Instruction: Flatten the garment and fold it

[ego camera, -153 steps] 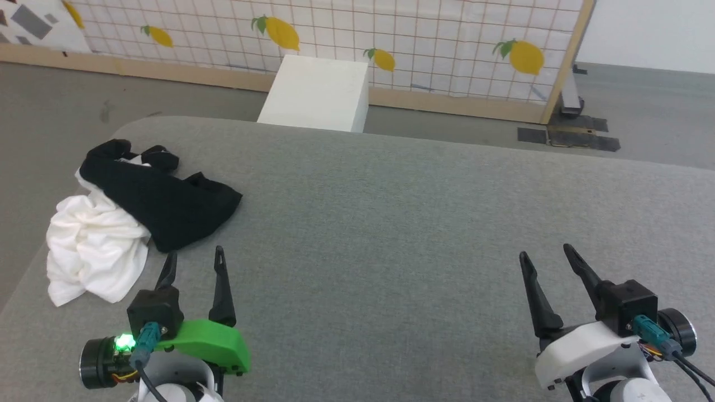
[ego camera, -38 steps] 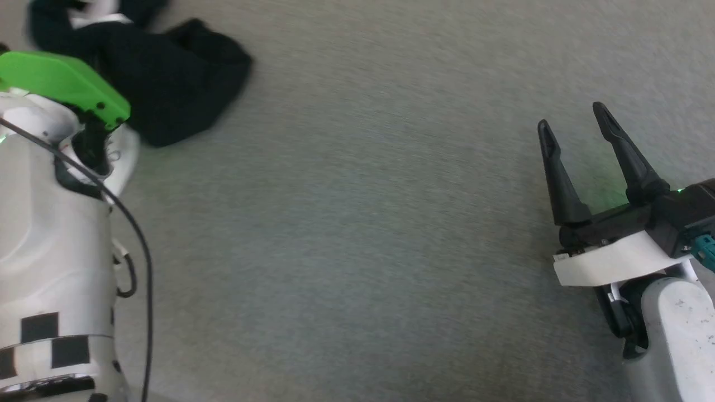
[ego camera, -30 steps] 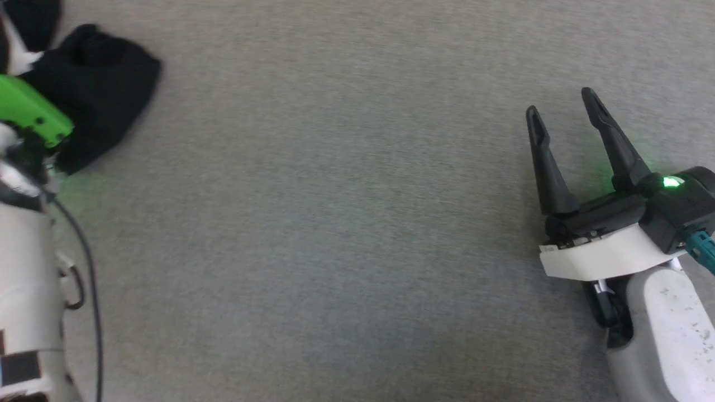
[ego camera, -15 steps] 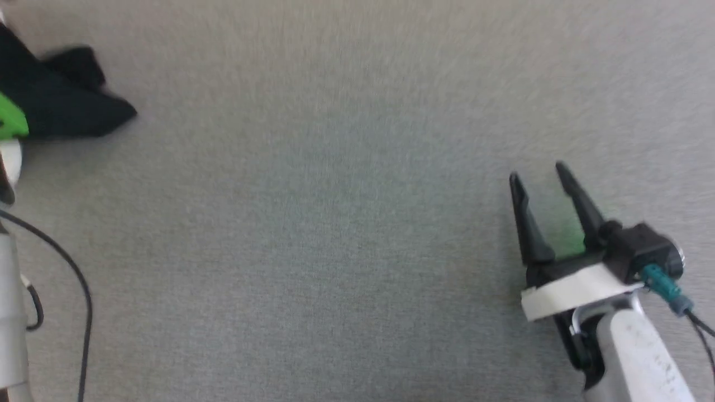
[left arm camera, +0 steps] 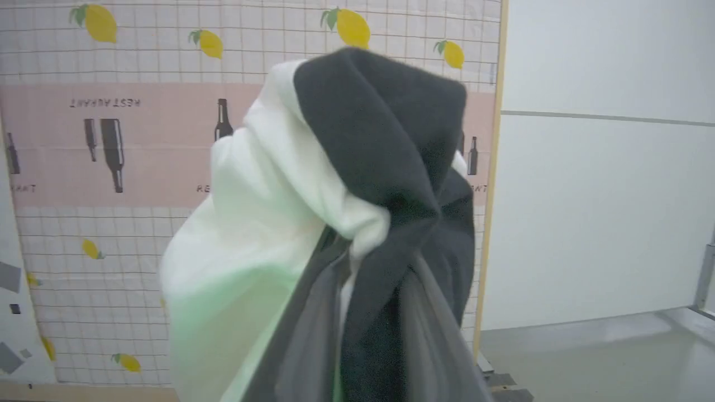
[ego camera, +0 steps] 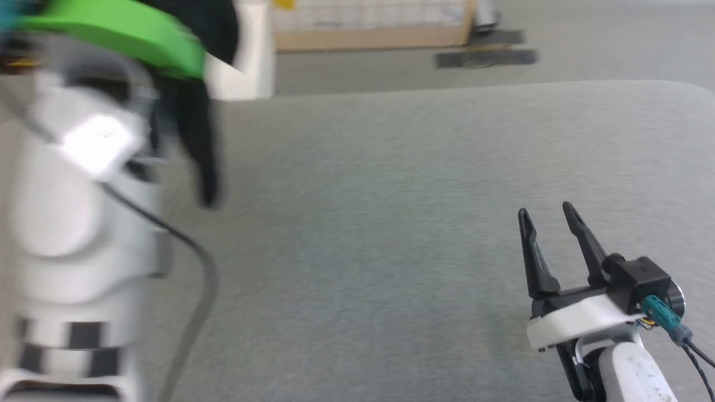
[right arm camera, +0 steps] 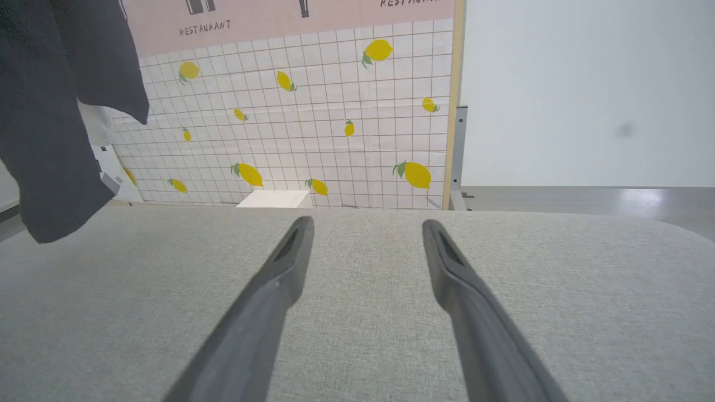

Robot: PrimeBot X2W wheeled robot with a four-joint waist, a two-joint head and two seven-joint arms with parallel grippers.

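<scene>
Garment, soft white-and-black long-sleeved shirt [left arm camera: 262, 234] | hangs lengthwise from our left end effector [left arm camera: 366, 262], clamped on it, above grey fabric table [ego camera: 391, 195] | right end effector [ego camera: 545, 210] spread, empty, well to its right; we judge it must reach left.

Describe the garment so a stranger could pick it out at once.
Start at the wide grey table, then look above its left side, where the left gripper is held high. The garment hangs bunched from its fingers: soft cloth, part white, part black, unlike the plain white box behind it.
</scene>
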